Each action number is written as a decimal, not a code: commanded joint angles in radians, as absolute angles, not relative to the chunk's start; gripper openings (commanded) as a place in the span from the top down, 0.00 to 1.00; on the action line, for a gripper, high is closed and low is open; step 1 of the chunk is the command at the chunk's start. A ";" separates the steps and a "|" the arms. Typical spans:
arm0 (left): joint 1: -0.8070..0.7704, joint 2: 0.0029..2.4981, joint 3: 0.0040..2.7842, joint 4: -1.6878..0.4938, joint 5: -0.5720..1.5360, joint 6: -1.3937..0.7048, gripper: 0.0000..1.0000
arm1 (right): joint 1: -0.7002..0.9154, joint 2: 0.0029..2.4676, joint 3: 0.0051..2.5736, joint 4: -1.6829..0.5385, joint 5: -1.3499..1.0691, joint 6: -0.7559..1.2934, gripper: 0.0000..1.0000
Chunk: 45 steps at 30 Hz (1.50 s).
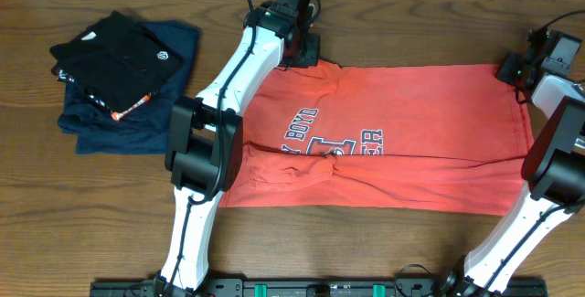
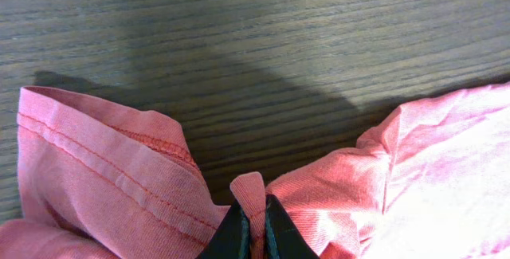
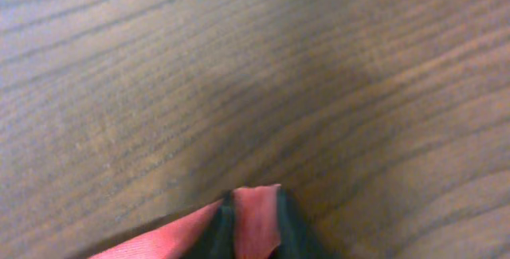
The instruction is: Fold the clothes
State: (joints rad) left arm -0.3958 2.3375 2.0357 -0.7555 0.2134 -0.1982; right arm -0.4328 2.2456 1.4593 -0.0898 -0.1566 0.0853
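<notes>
The coral-red T-shirt [image 1: 402,142] lies spread across the middle of the table, with navy-and-white lettering [image 1: 315,137] partly folded under a crease. My left gripper [image 1: 294,58] is at the shirt's far left corner, shut on a pinch of red cloth [image 2: 253,203]. My right gripper [image 1: 514,71] is at the far right corner, shut on a tip of red cloth [image 3: 256,211]. The far right corner is held just above the wood, the far left corner higher. The shirt's near edge lies flat.
A black folded garment [image 1: 114,55] with a small white logo sits on a navy-blue folded garment [image 1: 137,114] at the table's far left. Both arm bases stand at the front edge. The wall runs along the back.
</notes>
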 commanded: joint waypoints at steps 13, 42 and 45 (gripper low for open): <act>-0.384 2.275 2.027 -0.841 0.189 -0.191 0.94 | -0.474 2.127 1.460 -0.271 -0.050 0.100 0.99; -0.389 2.114 2.027 -1.460 0.197 -0.192 0.94 | -0.493 1.829 1.459 -1.007 0.244 0.088 0.99; -0.400 2.114 2.027 -1.502 0.198 -0.192 0.94 | -0.493 1.829 1.459 -1.023 0.270 0.088 0.99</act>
